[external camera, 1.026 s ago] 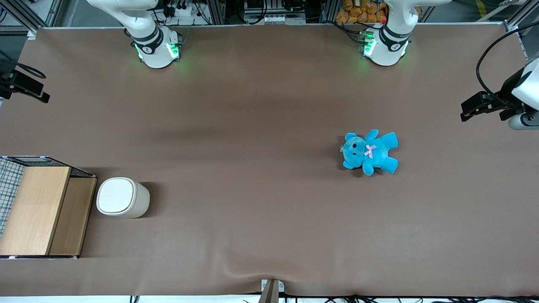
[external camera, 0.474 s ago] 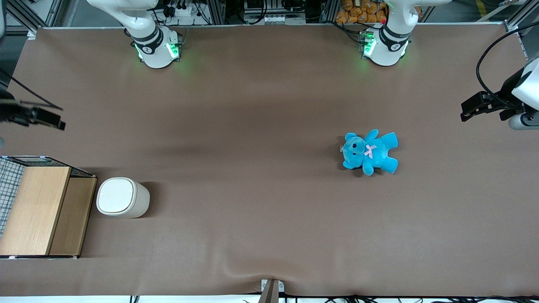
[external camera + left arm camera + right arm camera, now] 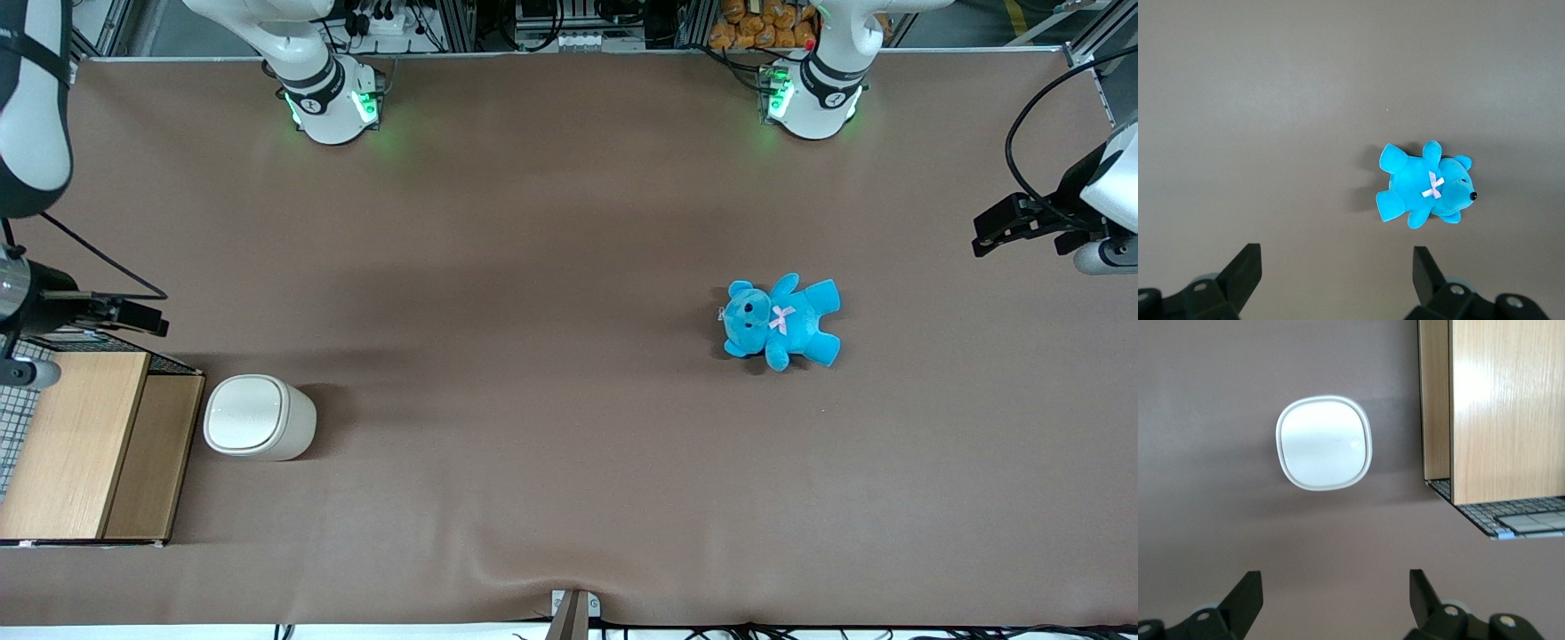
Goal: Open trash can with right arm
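the gripper (image 3: 1331,600) hangs spread wide above the trash can (image 3: 258,416), lid shut, near the table's (image 3: 569,498) working-arm edge beside the crate (image 3: 89,444); light, smooth plastic likely wants a press on the flat lid (image 3: 1323,443).

You have a blue teddy bear (image 3: 781,322) lying flat on the brown table (image 3: 533,267), well toward the parked arm's end, with a small pink bow on its chest. At the working arm's end you see a wire crate (image 3: 84,436) with a light wooden top, its dark mesh showing along the edges.
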Robot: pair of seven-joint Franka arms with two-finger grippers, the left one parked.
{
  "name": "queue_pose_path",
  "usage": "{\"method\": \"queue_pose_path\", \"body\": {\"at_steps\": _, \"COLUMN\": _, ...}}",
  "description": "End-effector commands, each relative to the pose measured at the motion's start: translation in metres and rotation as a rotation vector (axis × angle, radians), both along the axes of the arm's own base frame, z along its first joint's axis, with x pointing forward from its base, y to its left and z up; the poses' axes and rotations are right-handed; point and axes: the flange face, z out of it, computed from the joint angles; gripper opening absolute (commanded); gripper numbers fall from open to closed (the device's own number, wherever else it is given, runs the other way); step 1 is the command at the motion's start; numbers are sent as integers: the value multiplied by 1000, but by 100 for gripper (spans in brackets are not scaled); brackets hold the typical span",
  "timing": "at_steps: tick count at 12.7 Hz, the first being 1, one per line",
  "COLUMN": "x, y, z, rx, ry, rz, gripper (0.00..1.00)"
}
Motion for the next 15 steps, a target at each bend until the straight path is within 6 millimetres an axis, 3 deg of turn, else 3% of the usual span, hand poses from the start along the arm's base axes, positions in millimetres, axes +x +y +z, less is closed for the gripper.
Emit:
{"method": "queue_pose_path", "body": {"at_steps": 1, "x": 15, "y": 1, "z": -11, "rx": 2, "ry": -15, "rz": 37, "gripper": 45}}
{"method": "queue_pose_path", "body": {"at_steps": 3, "x": 27, "y": 0, "z": -33, "rx": 0, "ry": -21, "rz": 43, "gripper": 0}}
{"method": "queue_pose_path", "body": {"at_steps": 11, "x": 66, "y": 5, "z": -145, "rx": -35, "ry": -17, "rz": 122, "gripper": 0}}
{"method": "queue_pose_path", "body": {"at_steps": 15, "x": 74, "y": -5, "z": -178, "rx": -55, "ry": -34, "rz": 121, "gripper": 0}}
